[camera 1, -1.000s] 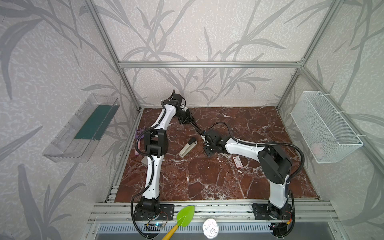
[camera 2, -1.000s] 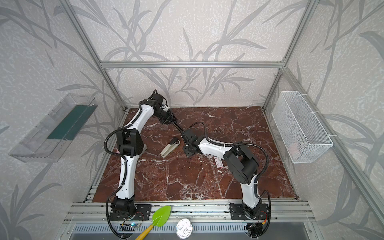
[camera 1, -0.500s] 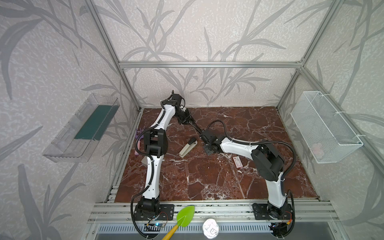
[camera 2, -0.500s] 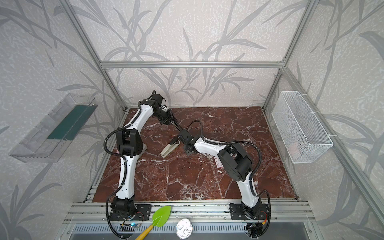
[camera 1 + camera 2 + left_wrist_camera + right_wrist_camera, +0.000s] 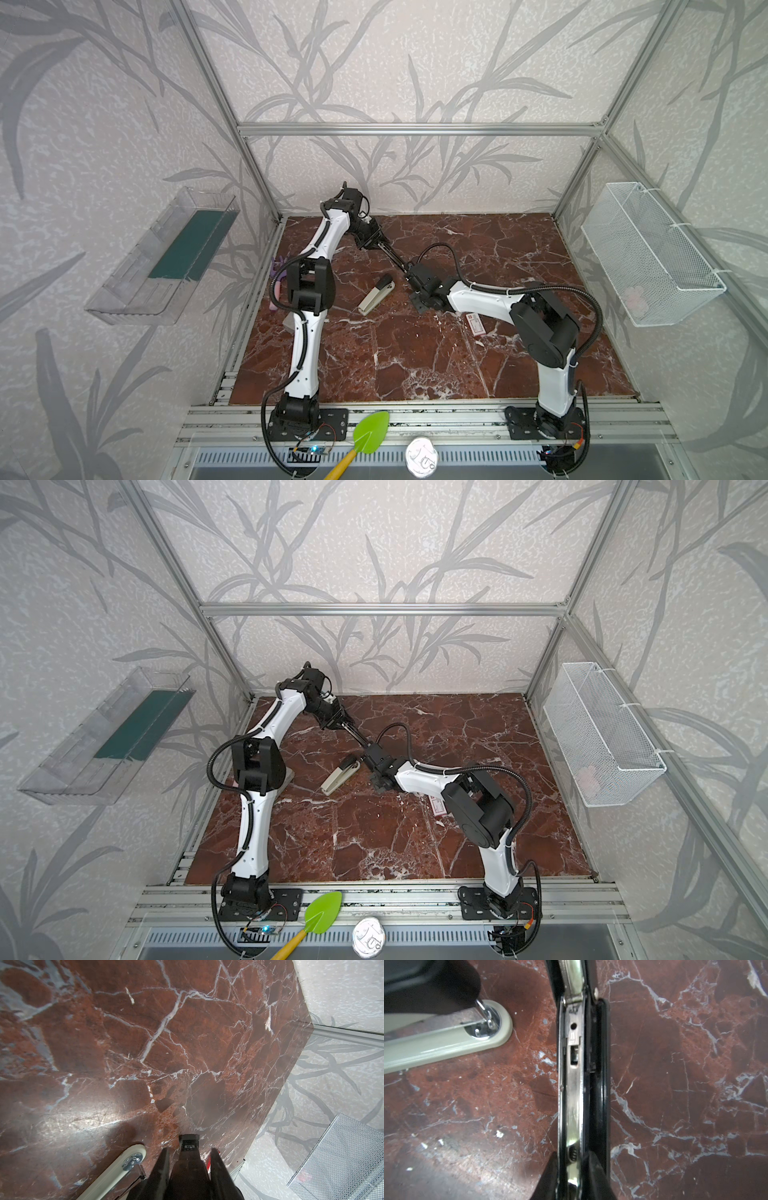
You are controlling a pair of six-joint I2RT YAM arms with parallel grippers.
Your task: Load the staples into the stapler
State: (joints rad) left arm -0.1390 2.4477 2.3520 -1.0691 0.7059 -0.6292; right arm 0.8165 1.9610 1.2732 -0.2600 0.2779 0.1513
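Observation:
The black stapler [image 5: 392, 258] hangs opened out above the marble floor, stretched between both grippers in both top views. My left gripper [image 5: 374, 242] is shut on its black end [image 5: 189, 1147], which sits between the fingers [image 5: 164, 1159]. My right gripper [image 5: 573, 1176] is shut on the stapler's silver rail [image 5: 573, 1095], one finger pressed to each side. The staples' white box with a red mark [image 5: 475, 323] lies flat on the floor beside the right forearm. The right arm partly hides the box [image 5: 436, 806] in a top view.
A beige-and-black stapler [image 5: 376, 293] lies on the floor just left of the right gripper, close to the rail [image 5: 446, 1043]. A white wire basket [image 5: 648, 253] hangs on the right wall and a clear tray [image 5: 166, 257] on the left wall. Purple and pink items [image 5: 276, 274] lie at the floor's left edge.
The right gripper's jaws have closed onto the stapler's rail, and that gripper has shifted slightly toward the back left. The left arm has held still.

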